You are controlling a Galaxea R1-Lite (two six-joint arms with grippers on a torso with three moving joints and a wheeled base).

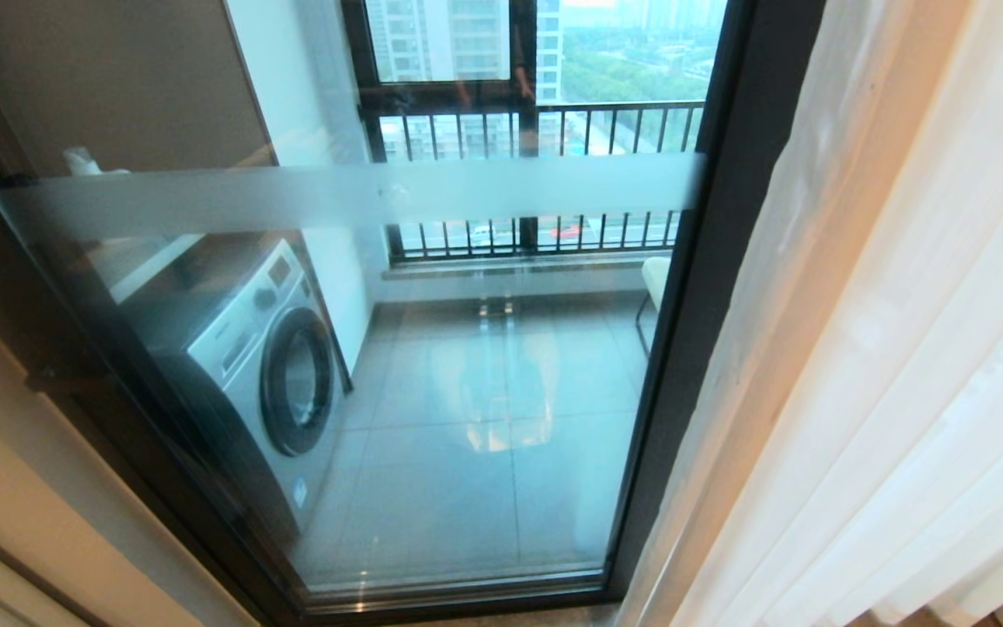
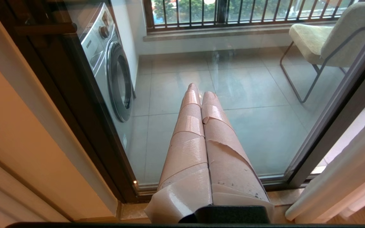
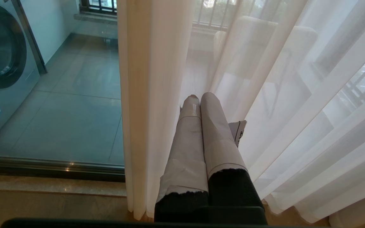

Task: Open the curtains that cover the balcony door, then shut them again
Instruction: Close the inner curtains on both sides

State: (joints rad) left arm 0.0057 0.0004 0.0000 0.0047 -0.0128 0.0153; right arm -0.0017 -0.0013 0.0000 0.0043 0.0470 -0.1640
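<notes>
The sheer white curtains (image 1: pixel 893 366) hang bunched at the right of the balcony door (image 1: pixel 432 366), leaving its dark-framed glass panel with the frosted band uncovered. My left gripper (image 2: pixel 199 89) is shut and empty, pointing at the bare glass low by the sill. My right gripper (image 3: pixel 198 97) is shut with nothing between its taped fingers, sitting just in front of the curtains (image 3: pixel 265 95), whose folds hang on either side of it. Neither arm shows in the head view.
Behind the glass stand a silver washing machine (image 1: pixel 262 366) on the left and a pale chair (image 2: pixel 325 38) on the right, before a black railing window (image 1: pixel 536 183). A beige wall (image 1: pixel 23 496) borders the door frame on the left.
</notes>
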